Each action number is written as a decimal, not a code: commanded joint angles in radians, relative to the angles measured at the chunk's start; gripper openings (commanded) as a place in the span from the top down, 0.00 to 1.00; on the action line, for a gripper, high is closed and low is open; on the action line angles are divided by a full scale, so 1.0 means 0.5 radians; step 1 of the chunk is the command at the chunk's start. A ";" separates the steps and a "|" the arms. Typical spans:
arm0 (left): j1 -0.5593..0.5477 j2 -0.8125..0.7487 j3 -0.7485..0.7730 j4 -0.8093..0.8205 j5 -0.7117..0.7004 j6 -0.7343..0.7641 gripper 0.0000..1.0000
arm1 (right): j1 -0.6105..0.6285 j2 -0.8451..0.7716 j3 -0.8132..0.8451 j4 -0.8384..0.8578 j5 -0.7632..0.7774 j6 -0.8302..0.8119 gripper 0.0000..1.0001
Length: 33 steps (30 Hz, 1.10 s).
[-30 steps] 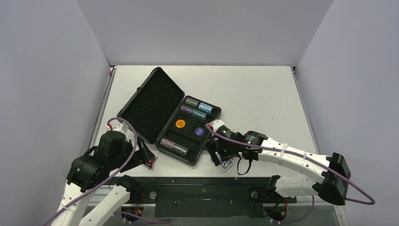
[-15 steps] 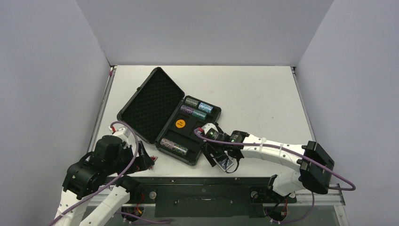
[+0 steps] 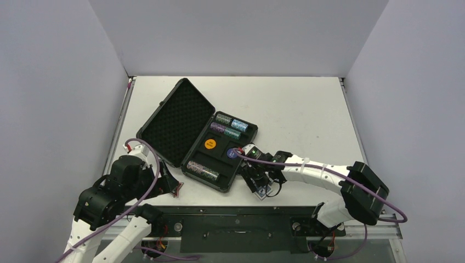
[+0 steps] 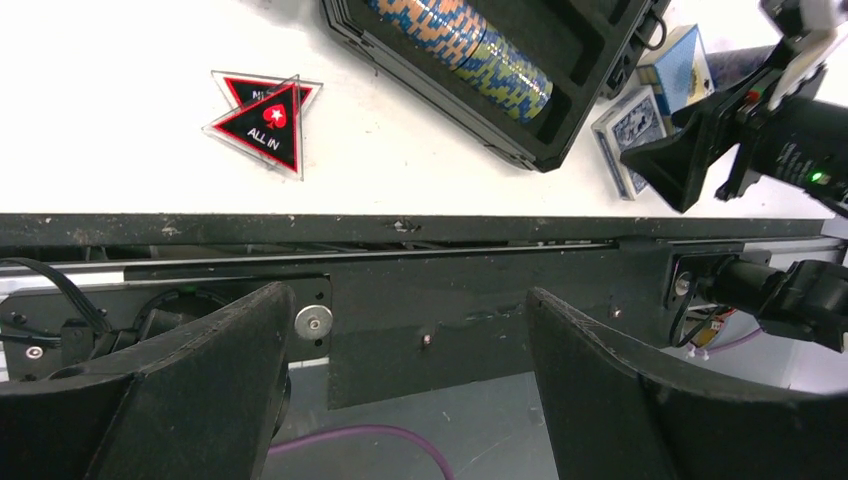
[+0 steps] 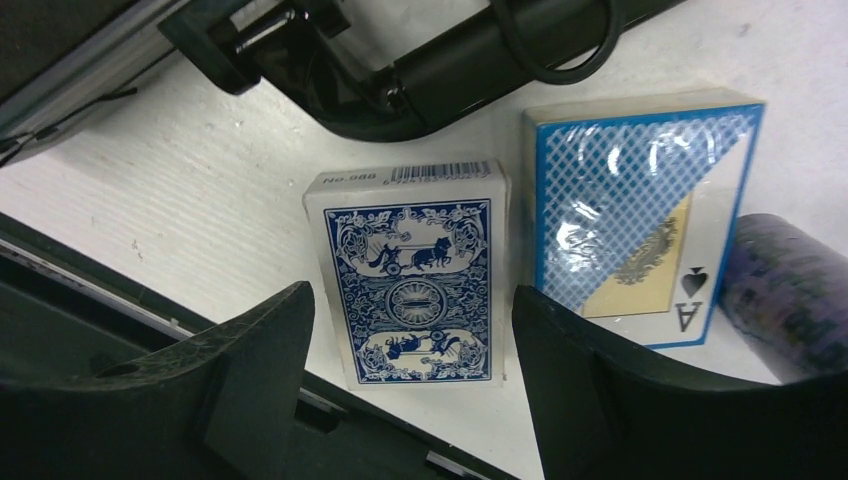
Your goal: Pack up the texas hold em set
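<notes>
The right gripper [image 5: 412,305] was released, its jaws straddling the dark blue card deck [image 5: 405,265], which lay flat on the surface [image 3: 299,109] just beside the open briefcase [image 3: 176,121] and a lighter blue deck [image 5: 640,215]. The left gripper [image 4: 408,305] was spread wide and empty over the surface's near edge, near the red-black triangle [image 4: 265,115].

Illumination: bright, even, diffuse, from overhead.
Shadows: soft, faint, just ahead of right gripper [image 5: 410,340].
Glare: sheen on wrapped card deck [image 5: 640,200] beside its right finger.
Focus: near fingers [image 5: 240,390] slightly soft.
</notes>
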 commanded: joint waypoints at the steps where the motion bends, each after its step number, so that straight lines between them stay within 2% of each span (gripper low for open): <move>1: 0.005 -0.002 0.032 0.149 -0.062 -0.073 0.16 | -0.006 0.056 -0.037 0.093 -0.125 0.007 0.32; 11: 0.005 0.008 0.042 0.176 -0.062 -0.087 0.16 | 0.027 0.142 -0.023 0.047 -0.060 0.067 0.32; 25: 0.005 -0.242 -0.030 0.018 -0.127 -0.227 0.17 | 0.070 0.223 0.047 -0.033 0.078 0.119 0.37; 33: 0.005 -0.273 -0.027 -0.015 -0.149 -0.230 0.17 | 0.117 0.288 0.076 -0.041 0.113 0.185 0.35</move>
